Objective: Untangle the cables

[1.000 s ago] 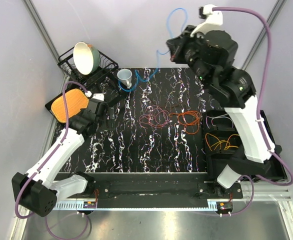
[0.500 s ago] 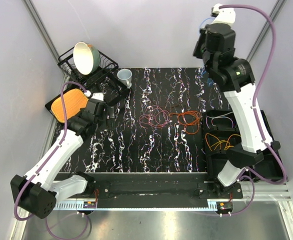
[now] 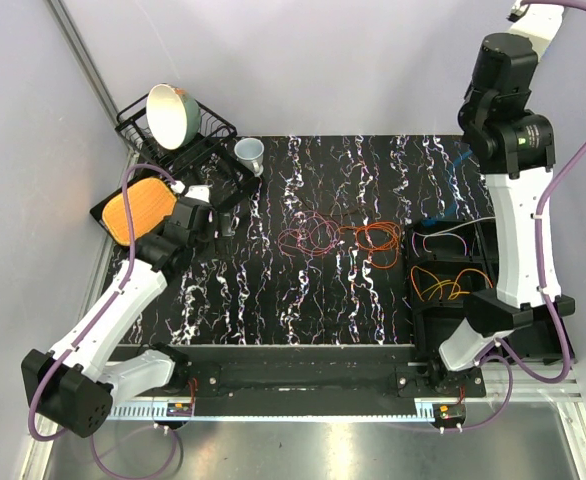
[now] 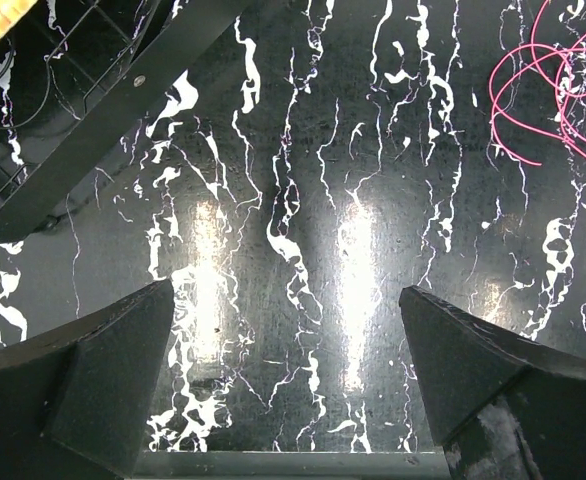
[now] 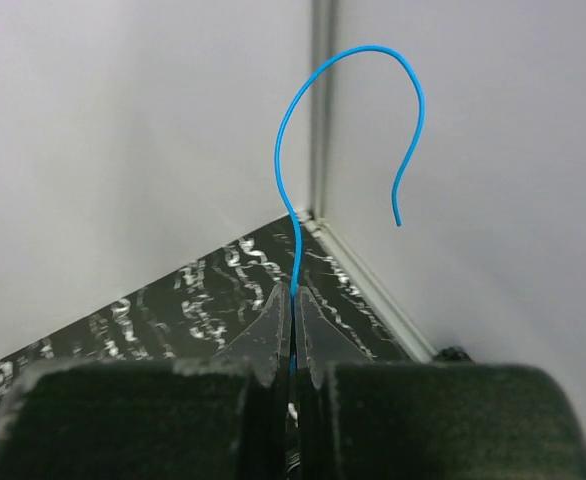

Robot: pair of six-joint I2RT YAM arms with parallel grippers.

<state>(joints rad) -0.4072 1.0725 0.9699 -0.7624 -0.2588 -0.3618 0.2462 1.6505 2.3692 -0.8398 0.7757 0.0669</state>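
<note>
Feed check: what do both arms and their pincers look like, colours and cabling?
The left arm and right arm match: white link shells between black joint housings, a thick purple hose running along each. The left pincer and right pincer have matte black, wedge-shaped fingers. No markings are legible.

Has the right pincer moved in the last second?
Yes. The right pincer, shut on the blue cable, has swung right, away from the cup, toward the table's far right corner.
</note>
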